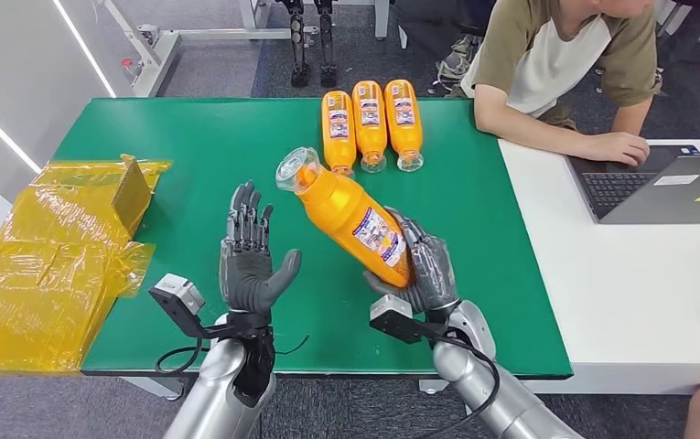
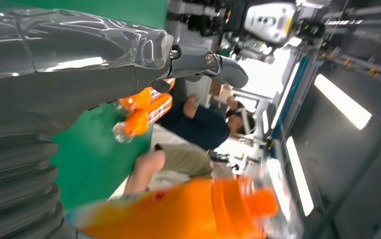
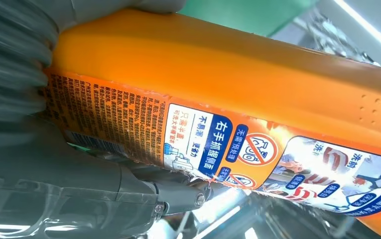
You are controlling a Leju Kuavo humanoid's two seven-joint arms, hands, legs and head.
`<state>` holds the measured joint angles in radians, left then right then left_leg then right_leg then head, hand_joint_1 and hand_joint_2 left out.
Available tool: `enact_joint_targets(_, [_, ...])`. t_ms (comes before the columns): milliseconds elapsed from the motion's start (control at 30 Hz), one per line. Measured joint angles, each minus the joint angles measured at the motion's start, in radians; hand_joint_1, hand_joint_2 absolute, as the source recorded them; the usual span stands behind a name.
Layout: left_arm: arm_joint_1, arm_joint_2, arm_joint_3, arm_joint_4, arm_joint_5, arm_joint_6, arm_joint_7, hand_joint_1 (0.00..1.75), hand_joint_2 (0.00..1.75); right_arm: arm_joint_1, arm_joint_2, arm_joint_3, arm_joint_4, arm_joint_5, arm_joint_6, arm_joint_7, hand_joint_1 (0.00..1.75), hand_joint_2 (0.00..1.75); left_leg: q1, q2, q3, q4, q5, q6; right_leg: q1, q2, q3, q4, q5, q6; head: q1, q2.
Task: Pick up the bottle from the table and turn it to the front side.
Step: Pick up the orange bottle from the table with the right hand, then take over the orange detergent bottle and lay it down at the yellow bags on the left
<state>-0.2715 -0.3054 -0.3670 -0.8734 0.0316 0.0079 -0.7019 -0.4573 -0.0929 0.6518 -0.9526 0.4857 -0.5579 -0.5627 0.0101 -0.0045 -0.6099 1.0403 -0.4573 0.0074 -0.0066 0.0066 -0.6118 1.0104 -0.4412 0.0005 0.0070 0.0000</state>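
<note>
right hand [image 1: 422, 265] grips bottle [image 1: 353, 218] at its base, fingers wrapped around it, bottle lifted off table [image 1: 190, 146], cap slanting up and away. left hand [image 1: 250, 261] beside it, fingers spread, holding nothing. pickup done; label partly facing up, turn looks unfinished.

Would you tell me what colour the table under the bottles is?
Green; the table shows best in the head view, under the three lying bottles.

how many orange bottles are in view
4: one bottle held tilted above the table in the right hand, and three lying side by side at the far edge. None seems hidden.
</note>
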Motion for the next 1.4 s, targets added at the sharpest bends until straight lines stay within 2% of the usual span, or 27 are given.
enact_joint_targets(200, [-0.006, 0.000, -0.029, 0.010, 0.019, -0.069, 0.000, 0.00, 1.75, 0.005, 0.012, 0.044, 0.040, 0.078, 0.135, 0.069, 1.75, 1.75, 0.000, 0.000, -0.001, 0.000, 0.000, 0.000, 0.000, 0.000, -0.001, 0.000, 0.000, 0.000, 0.000, 0.000])
enact_joint_targets(433, [-0.007, 0.000, -0.032, 0.008, 0.016, -0.084, 0.014, 0.00, 1.75, 0.002, 0.014, 0.082, 0.070, 0.113, 0.234, 0.069, 1.75, 1.75, 0.000, 0.000, -0.002, 0.000, 0.000, 0.000, 0.000, 0.000, -0.002, 0.000, 0.000, 0.000, 0.000, 0.000])
enact_joint_targets(733, [-0.026, -0.008, -0.033, 0.041, 0.014, -0.110, 0.021, 0.00, 1.75, 0.008, 0.012, 0.108, 0.070, 0.133, 0.252, 0.026, 1.75, 1.75, 0.000, 0.000, -0.002, 0.000, 0.000, 0.000, 0.000, 0.000, -0.003, 0.000, 0.000, 0.000, 0.000, 0.000])
enact_joint_targets(967, [-0.064, -0.018, -0.039, 0.100, 0.000, -0.120, 0.019, 0.00, 1.75, 0.021, 0.009, 0.101, 0.062, 0.142, 0.225, 0.014, 1.75, 1.75, 0.000, 0.000, -0.003, 0.000, 0.000, 0.000, 0.000, 0.001, -0.003, 0.000, 0.000, 0.000, 0.000, 0.000])
enact_joint_targets(1033, [-0.072, -0.021, -0.044, 0.116, -0.012, -0.120, 0.020, 0.07, 1.75, 0.031, 0.008, 0.092, 0.054, 0.153, 0.218, 0.008, 1.75, 1.75, 0.000, 0.000, -0.003, 0.000, 0.000, 0.000, 0.000, 0.001, -0.003, 0.000, 0.000, 0.000, 0.000, 0.000])
enact_joint_targets(1100, [-0.076, -0.023, -0.047, 0.128, -0.024, -0.119, 0.021, 0.94, 1.75, 0.039, 0.008, 0.083, 0.048, 0.163, 0.218, 0.005, 1.75, 1.75, 0.000, 0.000, -0.003, 0.000, 0.000, 0.000, 0.000, 0.001, -0.003, 0.000, 0.000, 0.000, 0.000, 0.000])
enact_joint_targets(1167, [-0.080, -0.024, -0.051, 0.135, -0.032, -0.117, 0.021, 1.75, 1.75, 0.041, 0.009, 0.078, 0.046, 0.168, 0.221, 0.004, 1.75, 1.75, 0.000, 0.000, -0.003, 0.000, 0.000, 0.000, 0.000, 0.001, -0.003, 0.000, 0.000, 0.000, 0.000, 0.000])
enact_joint_targets(1400, [-0.084, -0.025, -0.062, 0.138, -0.077, -0.113, 0.028, 1.75, 1.75, 0.042, 0.009, 0.064, 0.046, 0.170, 0.227, 0.002, 1.75, 1.75, 0.000, 0.000, -0.003, 0.000, 0.000, 0.000, 0.000, 0.000, -0.003, 0.000, 0.000, 0.000, 0.000, 0.000])
